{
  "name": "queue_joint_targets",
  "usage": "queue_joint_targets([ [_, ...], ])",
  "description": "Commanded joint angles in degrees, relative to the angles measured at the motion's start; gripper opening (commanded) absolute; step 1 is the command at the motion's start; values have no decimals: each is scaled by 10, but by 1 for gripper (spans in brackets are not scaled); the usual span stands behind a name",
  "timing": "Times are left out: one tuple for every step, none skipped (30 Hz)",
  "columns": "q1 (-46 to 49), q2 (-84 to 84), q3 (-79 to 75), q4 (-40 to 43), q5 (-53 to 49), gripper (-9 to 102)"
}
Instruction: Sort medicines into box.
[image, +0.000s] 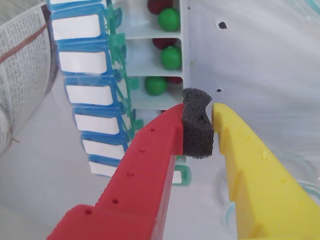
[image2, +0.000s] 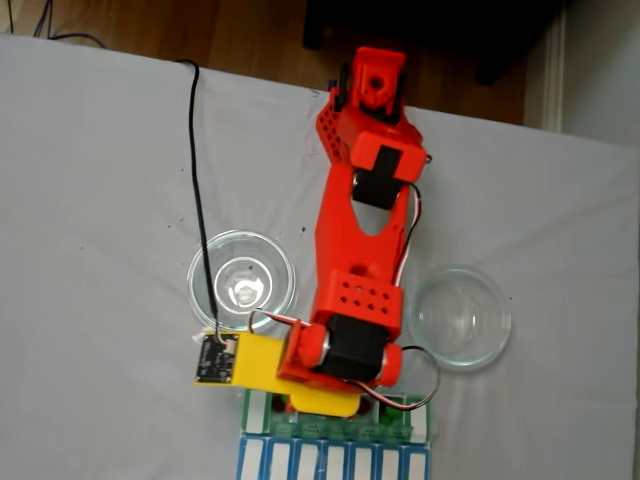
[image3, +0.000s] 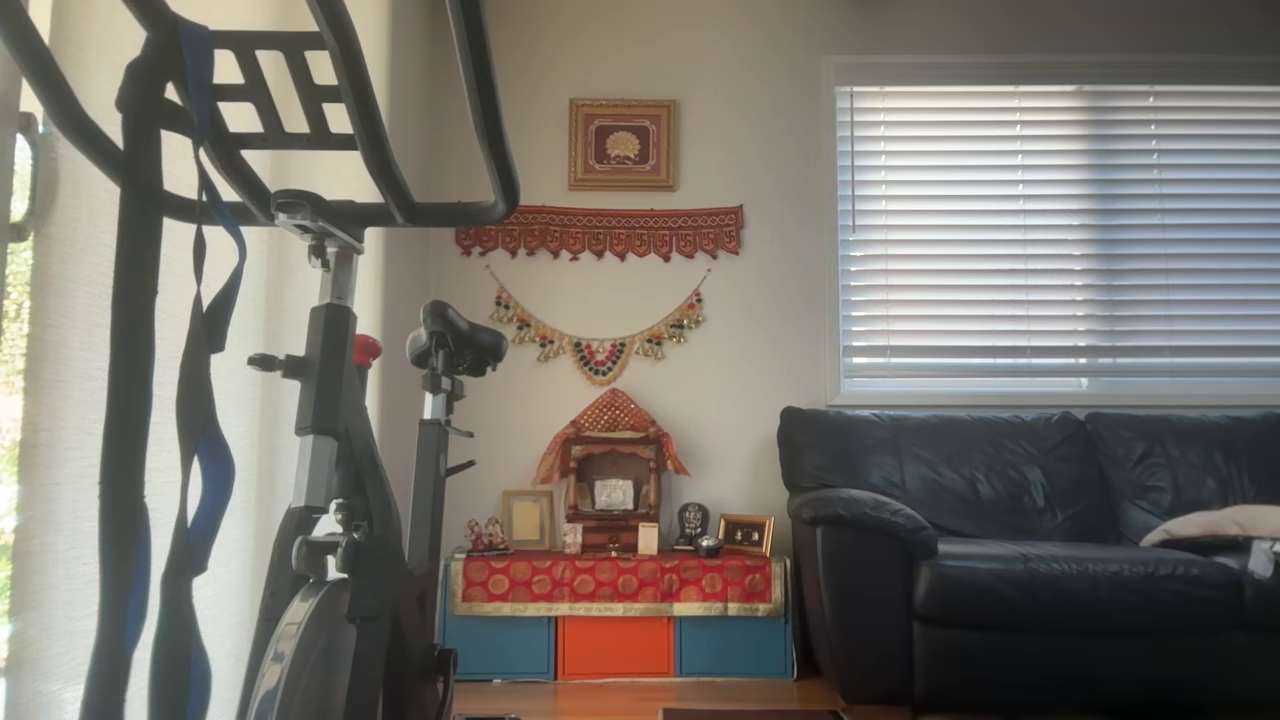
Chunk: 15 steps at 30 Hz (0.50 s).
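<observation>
In the wrist view, the box (image: 150, 60) lies at 11 o'clock with lids folded back so green and red medicines (image: 169, 19) sit exposed in its compartments, while the claw (image: 198, 125), foam-padded, hovers just beside it, closed and carrying nothing.

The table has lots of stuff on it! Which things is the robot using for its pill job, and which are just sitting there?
For the job:
- gripper, red and yellow fingers with a foam pad
- green balls and dark red balls, in the compartments
- pill box, green lids open

Just lying about:
- two glass dishes, both look empty
- blue-lidded row
</observation>
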Motion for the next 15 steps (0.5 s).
queue_joint_targets([
  [-10, 91, 18, -56, 10, 1],
  [-10, 96, 23, -67, 16, 1],
  [-10, 103, 27, -76, 24, 1],
  [-11, 111, 32, -80, 29, 1],
  [-16, 120, 39, -82, 35, 1],
  [-22, 132, 49, -83, 44, 1],
  [-33, 149, 67, -85, 59, 1],
  [-40, 162, 79, -88, 68, 1],
  [-48, 176, 97, -92, 76, 1],
  [-58, 190, 114, -100, 84, 1],
  [-66, 197, 126, -108, 92, 1],
  [-75, 201, 135, -117, 101, 1],
  [-82, 205, 145, -129, 106, 1],
  [-88, 212, 165, -152, 105, 1],
  [-92, 222, 186, -178, 105, 1],
])
